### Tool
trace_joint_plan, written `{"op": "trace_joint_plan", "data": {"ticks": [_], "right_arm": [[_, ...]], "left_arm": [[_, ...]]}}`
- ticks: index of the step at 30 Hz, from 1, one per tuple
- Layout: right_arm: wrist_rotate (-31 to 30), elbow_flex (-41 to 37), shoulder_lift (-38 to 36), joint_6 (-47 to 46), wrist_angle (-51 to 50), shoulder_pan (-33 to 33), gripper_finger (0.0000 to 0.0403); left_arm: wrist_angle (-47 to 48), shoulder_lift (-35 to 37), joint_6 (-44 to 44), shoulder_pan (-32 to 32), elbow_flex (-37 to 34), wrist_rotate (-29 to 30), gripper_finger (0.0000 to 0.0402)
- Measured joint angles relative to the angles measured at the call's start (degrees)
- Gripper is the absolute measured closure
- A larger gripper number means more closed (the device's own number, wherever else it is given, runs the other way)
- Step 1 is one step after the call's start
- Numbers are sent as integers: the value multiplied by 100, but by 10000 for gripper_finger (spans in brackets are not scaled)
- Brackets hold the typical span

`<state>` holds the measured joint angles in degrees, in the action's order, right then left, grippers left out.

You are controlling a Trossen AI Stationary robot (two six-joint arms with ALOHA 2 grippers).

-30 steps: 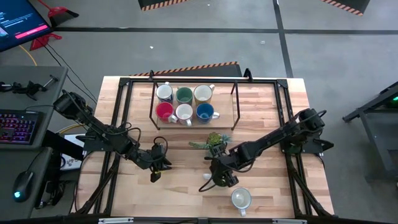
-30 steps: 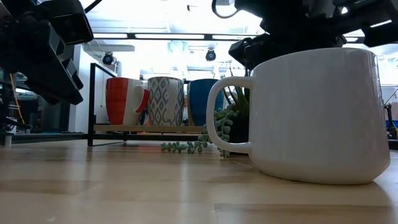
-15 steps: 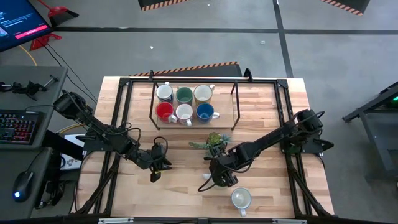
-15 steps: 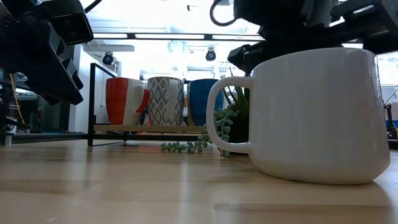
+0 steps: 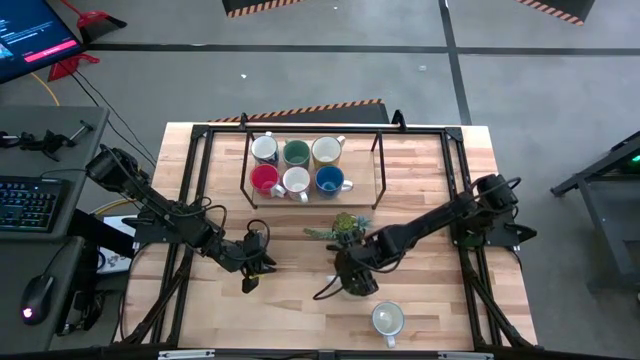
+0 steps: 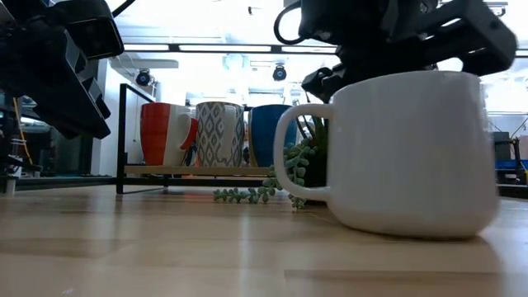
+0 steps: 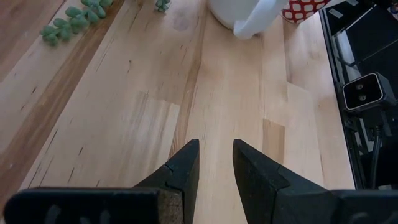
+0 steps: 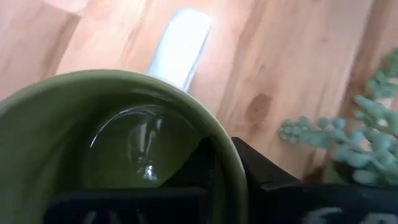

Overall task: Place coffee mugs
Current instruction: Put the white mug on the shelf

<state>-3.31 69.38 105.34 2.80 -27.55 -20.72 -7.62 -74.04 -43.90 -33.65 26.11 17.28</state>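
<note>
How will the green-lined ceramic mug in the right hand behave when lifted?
The green-lined ceramic mug is pinched at one side of its rim by the right hand, so it will probably tilt when lifted. Its glossy inside shows reflections, so the glaze may slip. Being ceramic, it would likely chip if dropped.

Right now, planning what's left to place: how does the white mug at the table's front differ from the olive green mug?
The plain white ceramic mug stands free on the wood; the olive green ceramic mug has the right tool clamped over its rim. One is glazed white, the other olive. Both are off the black-framed rack.
</note>
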Motion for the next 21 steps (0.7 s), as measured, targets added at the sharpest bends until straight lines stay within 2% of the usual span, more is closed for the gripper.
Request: {"op": "trace_joint_plan", "data": {"ticks": [2,10,15,21], "right_arm": [[-117,0,-7,-96,0,18,393],[-352,213,-164,-399,-166,-4,401],[-555,1060,-375,-446,-644,-85,402],[-1216,2336,-386,-556,-1524,1,402]], "left_arm": [[1,0,0,-1,0,0,314],[10,0,4,-1,0,1,314],[46,0,4,-2,0,4,314],[48,0,16,-2,0,4,314]]}}
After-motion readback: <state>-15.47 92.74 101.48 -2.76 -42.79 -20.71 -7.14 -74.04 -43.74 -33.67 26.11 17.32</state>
